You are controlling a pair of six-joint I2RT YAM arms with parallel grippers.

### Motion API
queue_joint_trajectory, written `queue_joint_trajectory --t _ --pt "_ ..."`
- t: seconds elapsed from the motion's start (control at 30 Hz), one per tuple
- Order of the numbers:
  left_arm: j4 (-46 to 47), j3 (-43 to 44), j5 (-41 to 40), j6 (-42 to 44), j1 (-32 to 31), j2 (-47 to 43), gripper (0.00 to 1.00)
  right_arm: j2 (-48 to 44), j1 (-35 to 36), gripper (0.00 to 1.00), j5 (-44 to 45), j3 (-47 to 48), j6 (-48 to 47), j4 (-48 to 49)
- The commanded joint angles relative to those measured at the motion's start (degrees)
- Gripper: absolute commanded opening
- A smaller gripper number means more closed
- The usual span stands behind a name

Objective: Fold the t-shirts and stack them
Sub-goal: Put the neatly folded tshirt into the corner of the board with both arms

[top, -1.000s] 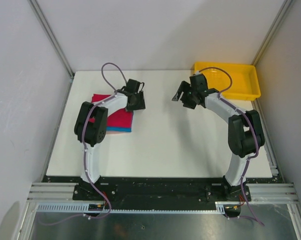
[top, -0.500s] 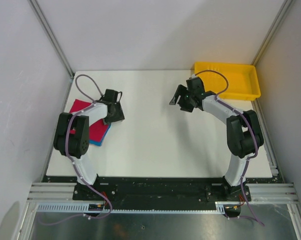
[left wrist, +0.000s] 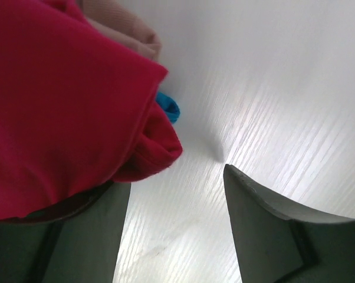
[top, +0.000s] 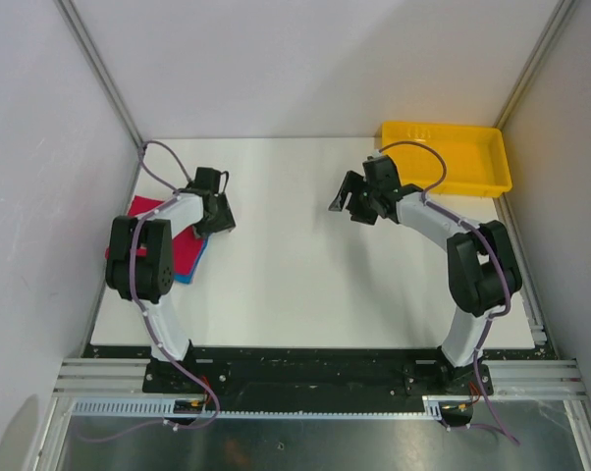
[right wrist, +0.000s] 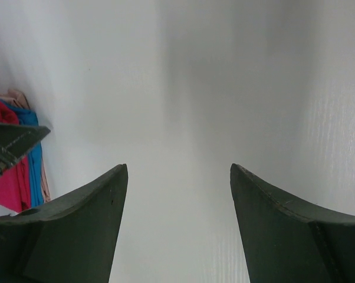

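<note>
Stack: one red shirt [left wrist: 59, 100] over one blue shirt [left wrist: 168, 108]; one yellow tray [top: 472, 157].

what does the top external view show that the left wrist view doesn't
Only the top external view shows the yellow tray at the far right and the right gripper, open. Only the left wrist view shows a beige cloth edge peeking out beside the red t-shirt. Both show the red t-shirt lying over the blue t-shirt on the white table.
</note>
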Motion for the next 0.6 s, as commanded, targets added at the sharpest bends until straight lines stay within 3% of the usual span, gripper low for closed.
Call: queue_joint_trajectory --t 0.0,0.33,0.57 --pt "1.37 6.03 -1.99 2.78 0.90 3.05 0.69 -4.01 0.35 0.74 0.07 -0.60 -0.33 1.26" --pt "1.50 8.79 1.20 4.22 1.27 2.84 0.70 -4.75 1.13 0.74 1.35 -0.83 -0.92 0.32" --pt "1.61 8.60 14.71 8.77 -4.55 -6.29 0.74 -7.32 1.38 0.75 3.30 -0.84 -2.60 -2.90"
